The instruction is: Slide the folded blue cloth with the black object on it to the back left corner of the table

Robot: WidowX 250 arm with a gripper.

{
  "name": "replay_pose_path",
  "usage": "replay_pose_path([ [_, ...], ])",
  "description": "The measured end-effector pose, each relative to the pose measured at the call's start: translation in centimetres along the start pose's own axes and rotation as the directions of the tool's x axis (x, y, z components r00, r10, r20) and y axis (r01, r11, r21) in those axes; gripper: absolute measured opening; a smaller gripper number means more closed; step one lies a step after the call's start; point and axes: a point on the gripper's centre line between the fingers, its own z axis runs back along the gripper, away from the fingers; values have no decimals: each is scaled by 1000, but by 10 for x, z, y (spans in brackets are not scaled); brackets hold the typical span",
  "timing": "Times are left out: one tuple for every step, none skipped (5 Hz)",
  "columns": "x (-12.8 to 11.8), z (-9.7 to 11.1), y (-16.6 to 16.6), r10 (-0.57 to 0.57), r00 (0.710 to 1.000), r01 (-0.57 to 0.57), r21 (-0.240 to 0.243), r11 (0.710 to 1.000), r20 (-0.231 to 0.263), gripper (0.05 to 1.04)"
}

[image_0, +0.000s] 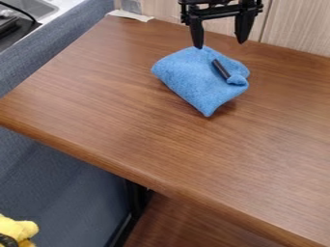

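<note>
Blue cloth, folded into a loose, lumpy bundle, lay nr the far side of the table, w/ one corner pointing at the near edge. It looked soft, lt. & prob. grippy rather than slippery, so hard to damage but quick to sag or unfold if pinched by one layer only. A small dark stick lay aslant on top, its lower end by a bunched fold; it looked stiff, slim & apt to roll or slip off if the cloth tipped. Best hold on the cloth, by the look of it: a deep pinch thru several layers nr the middle, or at that raised fold if the stick was kept out of the way. For the stick alone, a pinch across its middle seemed right.

The gripper hung over the cloth's far side, fingers spread apart w/ nothing btwn them; whether one tip touched the fabric, the observer couldn't tell.

Farther out, the pale wood panel stood close behind, so moves that way were tight. A white scrap lay at the far L corner, & the blue-grey partition ran along the L side. Most sliding room was toward the near edge & the R, tho the rounded near edge dropped off to a lower wooden surface.
</note>
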Motion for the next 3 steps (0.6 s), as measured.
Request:
replay_pose_path([
  [-3,-15,2,4,999,-3,25,1000,-33,999],
  [-5,-38,5,32,998,-28,55,998,-62,999],
  [-3,-64,15,69,994,-61,107,992,-82,1000],
])
